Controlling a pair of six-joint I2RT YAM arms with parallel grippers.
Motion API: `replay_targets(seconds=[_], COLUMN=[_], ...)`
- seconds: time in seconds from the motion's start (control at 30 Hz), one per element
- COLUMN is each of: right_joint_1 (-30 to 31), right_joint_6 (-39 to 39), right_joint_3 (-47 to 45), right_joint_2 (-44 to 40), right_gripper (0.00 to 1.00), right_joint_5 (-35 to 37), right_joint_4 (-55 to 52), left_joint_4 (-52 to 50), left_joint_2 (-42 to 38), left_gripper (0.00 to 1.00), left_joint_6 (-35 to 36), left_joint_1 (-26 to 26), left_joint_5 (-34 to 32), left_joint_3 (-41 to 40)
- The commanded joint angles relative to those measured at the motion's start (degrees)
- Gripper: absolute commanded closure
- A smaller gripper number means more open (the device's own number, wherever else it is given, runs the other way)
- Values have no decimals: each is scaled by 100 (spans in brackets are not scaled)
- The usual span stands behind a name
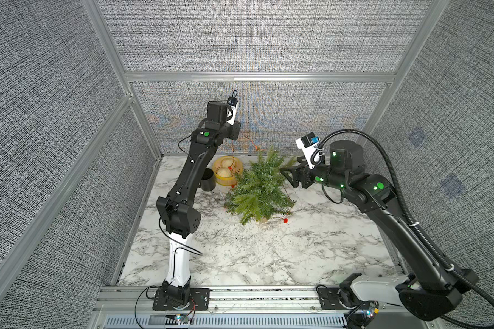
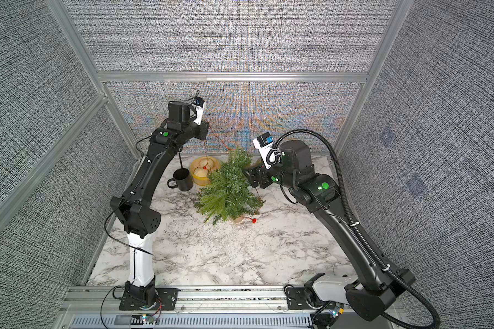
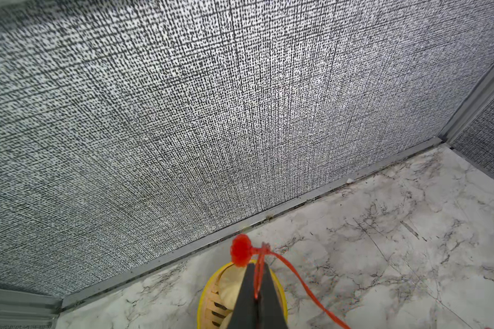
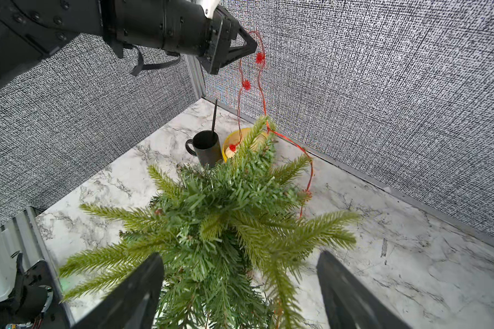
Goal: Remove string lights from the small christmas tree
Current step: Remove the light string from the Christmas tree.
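Observation:
The small christmas tree [image 1: 260, 188] [image 2: 228, 190] [image 4: 226, 222] stands upright at the back middle of the marble table. The string lights [image 4: 261, 85] hang as red wire from my left gripper [image 3: 257, 266] [image 4: 251, 42], which is shut on the wire high above the table near the back wall. A red bulb [image 3: 240, 250] sits just past its tips. One strand drops to the yellow basket. The other runs to the tree top and down its right side to a bulb [image 1: 285, 220] by the base. My right gripper [image 4: 240, 255] [image 1: 283, 171] is open, with upper branches between its fingers.
A black mug [image 2: 183, 179] with a dark stick in it and a yellow basket [image 1: 227, 171] holding pale buns stand just left of the tree. The back wall [image 3: 240, 114] is close behind them.

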Motion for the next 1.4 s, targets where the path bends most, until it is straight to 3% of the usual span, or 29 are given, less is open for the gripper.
replay_targets(seconds=[0.0,0.17,0.37,0.9,1.37], right_joint_1=[-26,-74,-96,-129,-283], right_joint_6=[27,45,58,84,172], right_joint_3=[37,39,11,-158,-164], right_joint_2=[28,42,38,-73,24], right_gripper=[15,16,16,16,16], right_joint_5=[-61,-88,-144,-193,-369], right_joint_4=[64,65,93,215,456], left_joint_4=[113,-27,473,1012,1037], left_joint_2=[171,499,407,-130,-560], left_gripper=[100,100,100,100,100], left_joint_6=[-114,-199,-368,-229,91], left_joint_1=[7,3,6,-250,-458], left_joint_5=[-103,-361,-436,410,549], left_joint_3=[89,591,372,276,195])
